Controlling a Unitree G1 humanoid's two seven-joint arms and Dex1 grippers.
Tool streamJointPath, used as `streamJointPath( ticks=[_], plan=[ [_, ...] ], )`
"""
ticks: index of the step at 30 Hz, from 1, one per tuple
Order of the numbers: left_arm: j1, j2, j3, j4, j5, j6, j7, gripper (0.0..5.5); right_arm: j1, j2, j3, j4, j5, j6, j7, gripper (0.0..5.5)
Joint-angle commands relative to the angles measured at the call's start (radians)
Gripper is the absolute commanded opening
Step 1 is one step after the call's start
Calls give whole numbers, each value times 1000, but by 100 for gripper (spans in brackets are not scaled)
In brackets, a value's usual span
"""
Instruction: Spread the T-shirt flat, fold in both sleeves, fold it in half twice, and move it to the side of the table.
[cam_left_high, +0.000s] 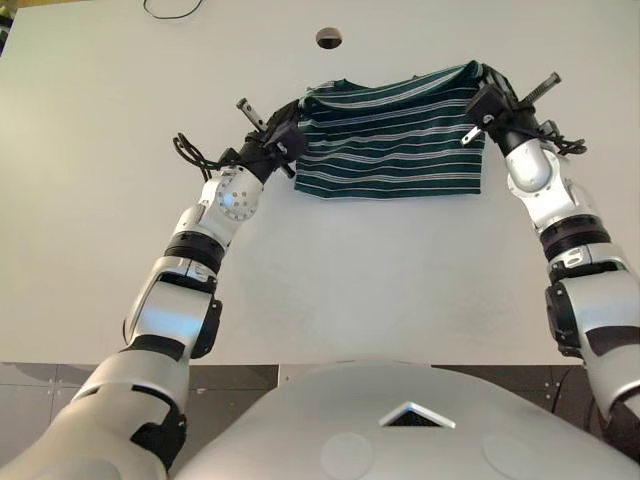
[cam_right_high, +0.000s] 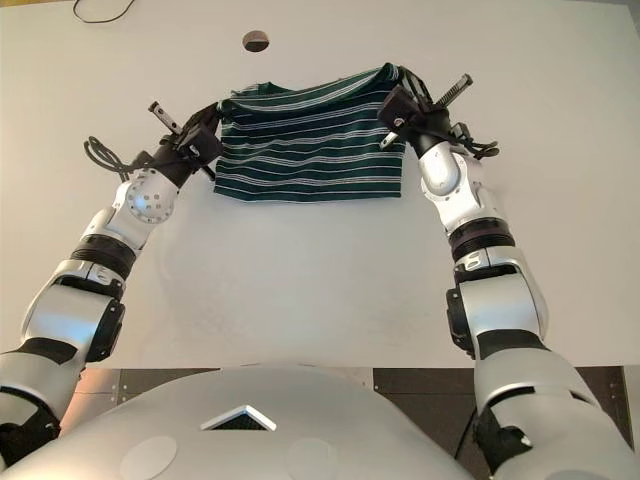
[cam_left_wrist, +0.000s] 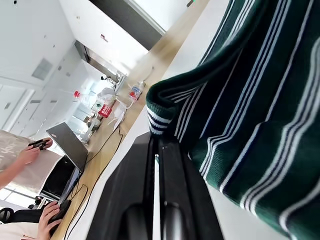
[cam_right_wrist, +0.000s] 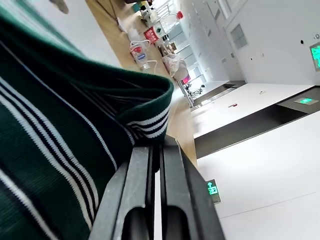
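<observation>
The T-shirt (cam_left_high: 395, 140), dark green with thin white stripes, is folded into a wide band on the far middle of the white table (cam_left_high: 350, 280). My left gripper (cam_left_high: 298, 120) is shut on the shirt's left far corner. My right gripper (cam_left_high: 484, 82) is shut on the right far corner, which rides a bit higher. In the left wrist view the ribbed striped edge of the T-shirt (cam_left_wrist: 165, 112) is pinched at the fingertips (cam_left_wrist: 170, 150). The right wrist view shows the same hold on the T-shirt (cam_right_wrist: 145, 120) at the fingertips (cam_right_wrist: 170, 150). The near edge of the shirt seems to rest on the table.
A round hole (cam_left_high: 328, 38) sits in the tabletop just beyond the shirt. A dark cable (cam_left_high: 172, 10) loops at the far edge. Bare table spreads to both sides and toward me, up to the front edge (cam_left_high: 300, 361).
</observation>
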Motion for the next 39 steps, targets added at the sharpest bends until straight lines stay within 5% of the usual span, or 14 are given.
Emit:
streamJointPath(
  ticks=[1,17,22,39],
  plan=[
    [-53,-1,2,44,4,23,15,10,-31,-16,10,61,-2,28,-18,31],
    [-222,-86,71,288,-91,169,13,258,-181,60,37,219,32,45,-54,309],
    [-185,-44,148,268,-164,91,32,339,-149,42,59,125,26,-39,-29,309],
    [232,-50,290,-229,-359,-93,-14,339,204,-216,74,-474,14,-88,259,309]
  ],
)
